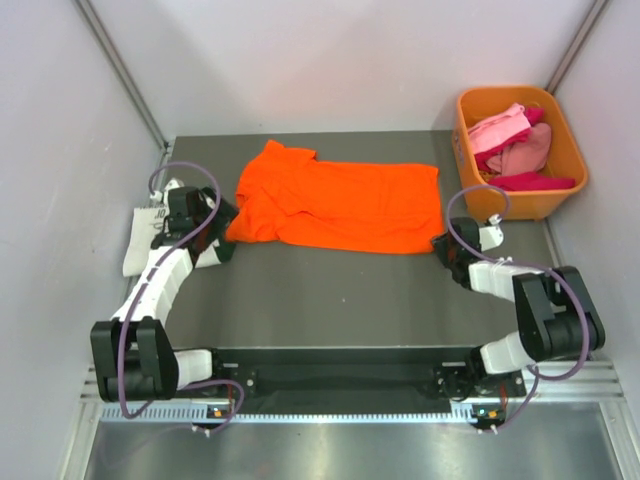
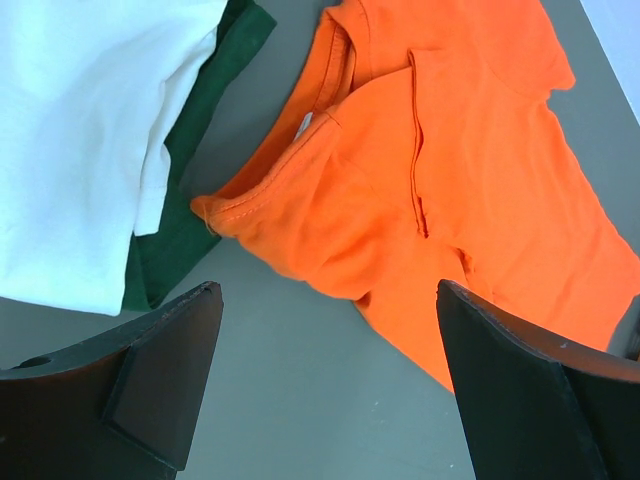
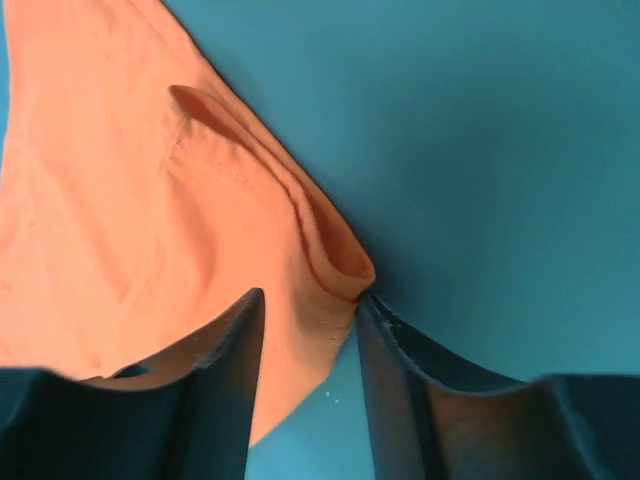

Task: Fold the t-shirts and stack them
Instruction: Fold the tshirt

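Observation:
A plain bright orange t-shirt (image 1: 340,205) lies spread flat across the middle of the grey table. My left gripper (image 1: 218,222) hangs open well above the table beside the orange t-shirt's collar end (image 2: 450,180), nothing between its fingers (image 2: 170,360). My right gripper (image 1: 445,248) sits at the shirt's near right corner. There the jaws stand a narrow gap apart, open, around a raised fold of the orange t-shirt's hem (image 3: 330,250), which touches the right finger (image 3: 400,370). A folded white t-shirt (image 1: 140,240) lies at the left edge.
A dark green cloth (image 2: 200,120) lies under the white t-shirt (image 2: 70,150). A rigid orange bin (image 1: 565,190) at the back right holds pink, red and magenta t-shirts (image 1: 510,145). Grey walls close in the table on three sides.

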Controlling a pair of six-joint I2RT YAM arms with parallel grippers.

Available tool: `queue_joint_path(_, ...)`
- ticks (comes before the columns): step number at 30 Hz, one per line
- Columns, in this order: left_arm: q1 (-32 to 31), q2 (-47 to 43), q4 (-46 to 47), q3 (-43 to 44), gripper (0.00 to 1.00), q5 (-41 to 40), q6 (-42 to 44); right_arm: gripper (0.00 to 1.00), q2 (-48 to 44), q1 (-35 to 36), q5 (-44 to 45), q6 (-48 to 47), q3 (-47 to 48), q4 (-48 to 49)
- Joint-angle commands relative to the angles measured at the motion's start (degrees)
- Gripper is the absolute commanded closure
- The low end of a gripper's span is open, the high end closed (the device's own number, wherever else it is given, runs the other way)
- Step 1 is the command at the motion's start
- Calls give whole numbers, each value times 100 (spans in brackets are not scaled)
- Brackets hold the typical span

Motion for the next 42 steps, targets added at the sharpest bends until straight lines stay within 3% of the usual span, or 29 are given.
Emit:
queue_joint_path(1, 26, -244, 117, -12, 8, -157, 116, 64, 192, 88, 335, 79, 231, 2)
queue_joint_path(2, 26, -262, 134, -39, 8, -148, 116, 67, 201, 88, 361, 44, 258, -16)
queue_joint_path(3, 26, -279, 152, -57, 7, -122, 125, 86, 192, 88, 414, 1, 293, -129)
queue_joint_path(5, 26, -288, 187, -161, 7, -26, 168, 100, 157, 79, 432, -131, 390, -296)
queue_joint_path(15, 17, -323, -103, -600, 8, 527, 353, 100, -1143, -315, 714, -1063, -137, -1070)
queue_joint_path(23, -158, -438, 1197, -1708, 14, 906, -393, 100, -1478, -852, 283, -1362, -489, -886)
queue_joint_path(32, -642, -16, 2023, -1841, 16, 511, -824, 100, -1706, -852, 256, -1441, -595, -763)
queue_joint_path(42, -651, 985, 3518, -1876, 34, 186, -1176, 100, -1759, -852, 186, -1450, -665, -675)
